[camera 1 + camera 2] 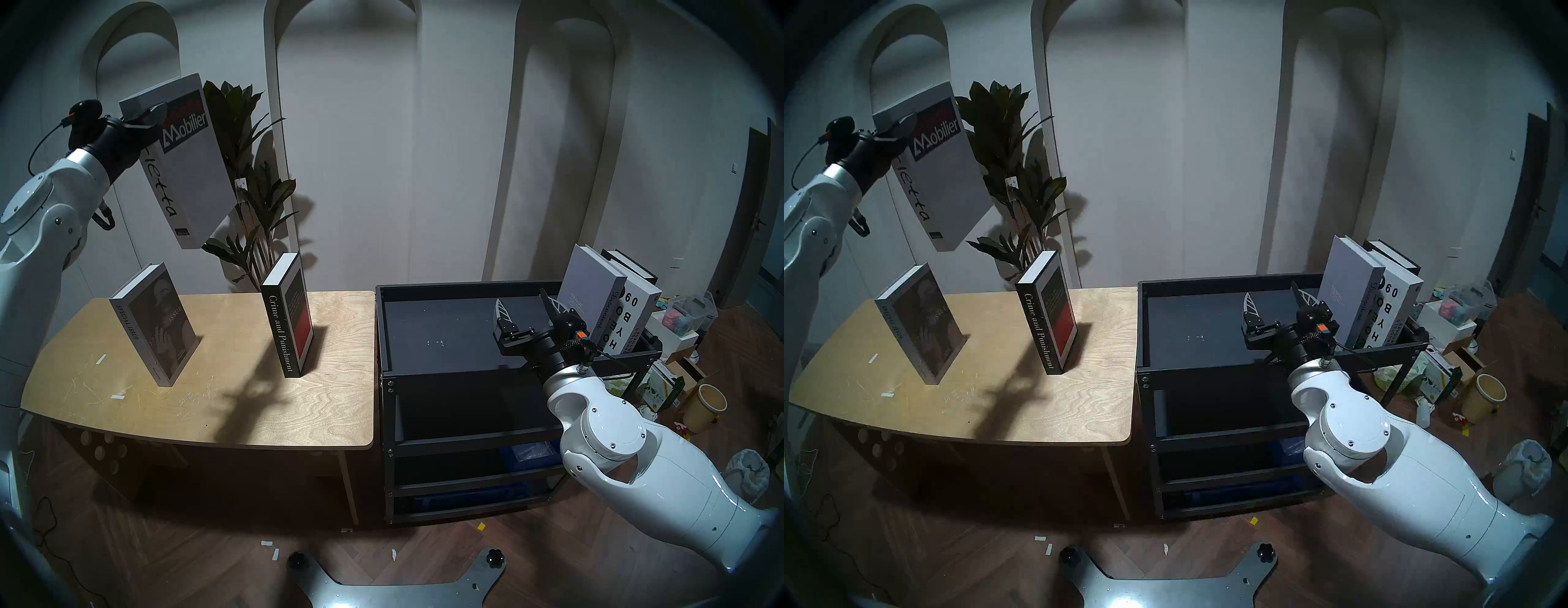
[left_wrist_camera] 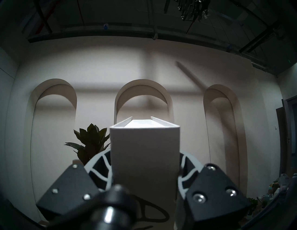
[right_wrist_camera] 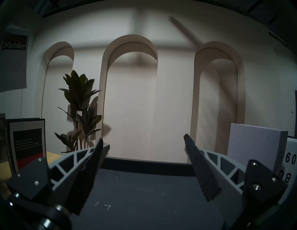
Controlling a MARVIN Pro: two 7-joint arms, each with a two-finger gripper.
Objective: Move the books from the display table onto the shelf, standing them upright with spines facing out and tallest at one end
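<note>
My left gripper (image 1: 142,112) is shut on the top of a tall grey book (image 1: 186,170) with "Mobilier" on its cover. The book hangs tilted, high above the left of the display table (image 1: 237,407); its spine fills the left wrist view (image 2: 144,160). Two books stand upright on the table: SPECIAL ISSUE (image 1: 155,322) and Crime and Punishment (image 1: 288,314). My right gripper (image 1: 522,299) hovers open and empty over the shelf's top tray (image 1: 437,335). Just to its right three books stand at the tray's right end: the grey Discontent (image 1: 592,293), a white one (image 1: 632,318) and a black one (image 1: 628,263).
A tall potted plant (image 1: 250,178) stands behind the table, close to the hanging book. Boxes, a yellow bucket (image 1: 704,407) and bags litter the floor right of the shelf. The shelf's raised rim (image 3: 144,162) runs in front of the right gripper (image 3: 143,138).
</note>
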